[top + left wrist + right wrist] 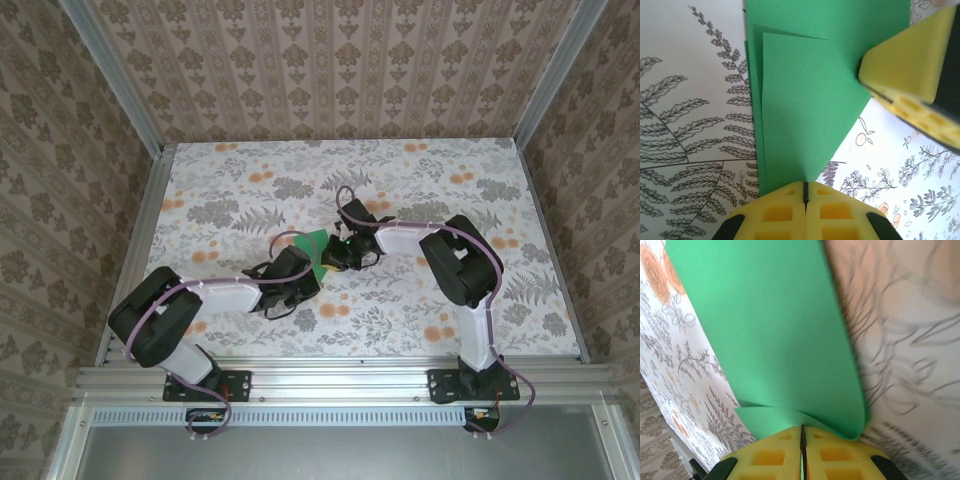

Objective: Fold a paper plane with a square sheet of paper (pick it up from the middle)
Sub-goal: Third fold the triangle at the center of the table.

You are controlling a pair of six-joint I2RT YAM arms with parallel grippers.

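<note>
Now, mid-table: the left gripper (805,192) has its yellow pads pressed together on the narrow tip of the green paper (810,100), which lies partly folded in overlapping layers on the floral table (250,190). The right gripper (801,432) is slightly open at another edge, where the paper curls up off the surface. In the left wrist view one of its fingers (905,60) touches the paper's upper right side.
</note>
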